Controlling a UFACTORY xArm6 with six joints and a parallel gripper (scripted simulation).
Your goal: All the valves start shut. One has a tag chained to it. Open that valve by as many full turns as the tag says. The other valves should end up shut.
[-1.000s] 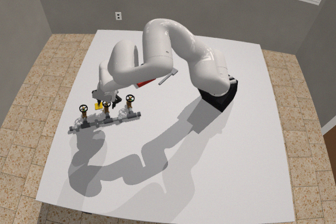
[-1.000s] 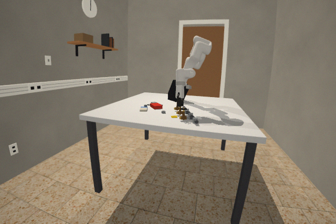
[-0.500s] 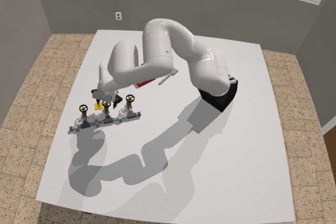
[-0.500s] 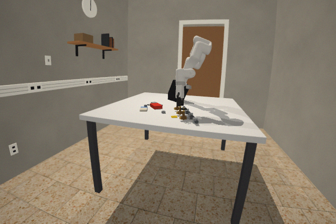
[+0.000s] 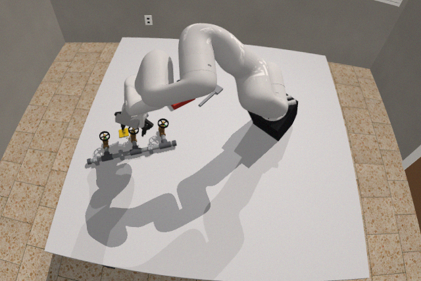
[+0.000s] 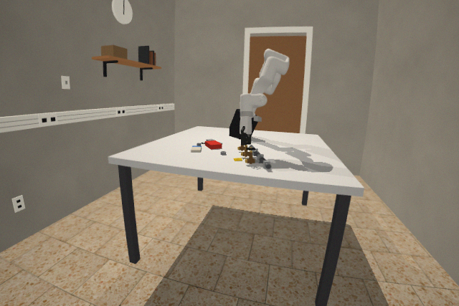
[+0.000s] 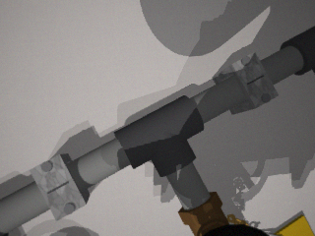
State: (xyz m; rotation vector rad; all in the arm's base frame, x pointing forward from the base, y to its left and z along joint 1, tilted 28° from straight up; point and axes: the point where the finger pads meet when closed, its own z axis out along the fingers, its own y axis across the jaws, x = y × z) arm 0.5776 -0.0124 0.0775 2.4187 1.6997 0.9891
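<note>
A grey pipe [image 5: 131, 153] lies on the white table and carries three upright valves with black handwheels: left valve [image 5: 102, 132], middle valve [image 5: 133, 131], right valve [image 5: 160, 125]. A yellow tag [image 5: 122, 133] lies beside the middle valve, and a thin chain runs to it. My gripper [image 5: 133, 127] is open, its two fingers standing either side of the middle handwheel. In the wrist view I see the pipe's dark tee [image 7: 162, 140], the brass stem of the middle valve [image 7: 207, 218] and a corner of the yellow tag [image 7: 295, 227]. The fingers are out of the wrist view.
A red box [image 6: 213, 144], a small pale block [image 6: 196, 148] and a small grey piece [image 6: 223, 153] lie on the table behind the valves. A grey flat bar [image 5: 210, 95] lies under the arm. The arm's black base [image 5: 275, 120] stands at the right.
</note>
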